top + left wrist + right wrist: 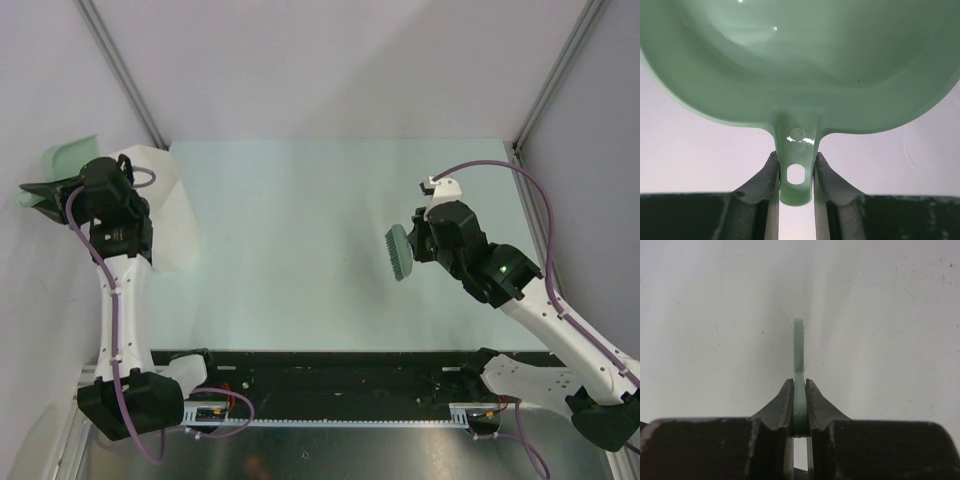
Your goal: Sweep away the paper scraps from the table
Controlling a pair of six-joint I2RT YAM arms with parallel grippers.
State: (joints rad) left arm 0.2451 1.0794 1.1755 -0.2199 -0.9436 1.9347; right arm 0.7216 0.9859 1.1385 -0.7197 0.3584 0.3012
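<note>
Dustpan sits clamped in left tool; right tool pinches green brush over table.

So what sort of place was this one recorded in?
Probably a lab test cell, not a home: a pale green table boxed in by plain white panels on metal frame posts, two robot arms bolted at its near edge, the left gripper holding a dustpan, the right gripper a brush.

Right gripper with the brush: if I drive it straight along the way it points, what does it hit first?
Likely the table: the right gripper, shut on the brush, faces only pale tabletop in its wrist view. Nothing else shows in that line, though its height above is unclear.
</note>
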